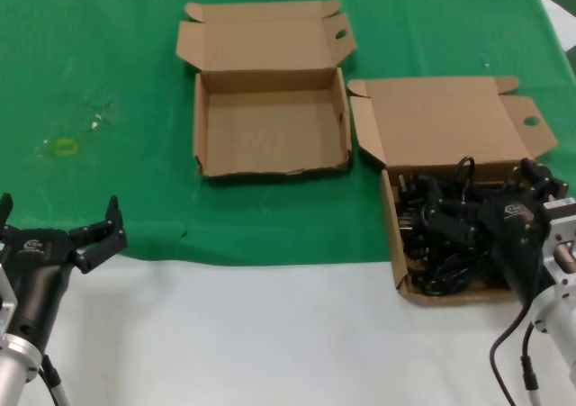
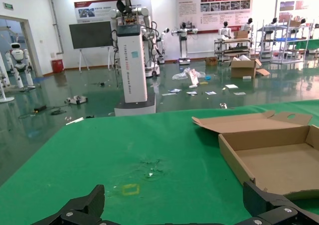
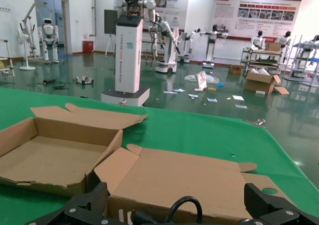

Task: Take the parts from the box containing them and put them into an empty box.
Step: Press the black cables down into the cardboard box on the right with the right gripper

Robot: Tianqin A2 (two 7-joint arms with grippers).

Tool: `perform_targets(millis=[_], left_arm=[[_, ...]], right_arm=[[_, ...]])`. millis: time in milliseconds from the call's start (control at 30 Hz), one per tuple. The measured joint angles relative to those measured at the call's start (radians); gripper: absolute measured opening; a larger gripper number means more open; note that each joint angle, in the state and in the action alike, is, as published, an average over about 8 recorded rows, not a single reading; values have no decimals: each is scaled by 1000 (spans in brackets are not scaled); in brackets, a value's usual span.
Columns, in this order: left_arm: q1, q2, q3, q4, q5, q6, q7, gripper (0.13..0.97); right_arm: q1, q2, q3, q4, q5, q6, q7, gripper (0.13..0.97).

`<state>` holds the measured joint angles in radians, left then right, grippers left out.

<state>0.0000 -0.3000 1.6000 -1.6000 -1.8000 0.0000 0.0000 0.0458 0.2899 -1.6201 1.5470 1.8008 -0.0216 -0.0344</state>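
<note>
From the head view, your right hand [image 1: 490,210] is hanging over the full box [image 1: 393,226] at the near right of the green surface [image 1: 108,73], its fingers spread wide among the black cords [image 1: 441,235] and gripping nothing you can confirm; the empty box [image 1: 270,167] is sitting just beside it, farther back and to the left, lid open. Your left hand [image 1: 58,221] is waiting at the near left edge, fingers open and empty. The cords are lying tangled, so a lift is likely dragging several bundles, or the light box itself, along. From the left wrist view, the open finger [image 2: 82,207] tips are framing bare cloth, with the empty box [image 2: 234,160] off to one side and well clear. From the right wrist view, one cord loop [image 3: 184,205] is arching up between the spread fingers [image 3: 274,205], right against the folded-back lid [image 3: 189,177]; closing there is risking a snag on that flap or a slipping, partial grip.
</note>
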Motion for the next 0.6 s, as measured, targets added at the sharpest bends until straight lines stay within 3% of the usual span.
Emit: perform_targets(millis=[600], left_arm=[[0, 0, 0, 0, 0, 0, 0, 966]], right_arm=[[0, 0, 0, 0, 0, 0, 0, 966]])
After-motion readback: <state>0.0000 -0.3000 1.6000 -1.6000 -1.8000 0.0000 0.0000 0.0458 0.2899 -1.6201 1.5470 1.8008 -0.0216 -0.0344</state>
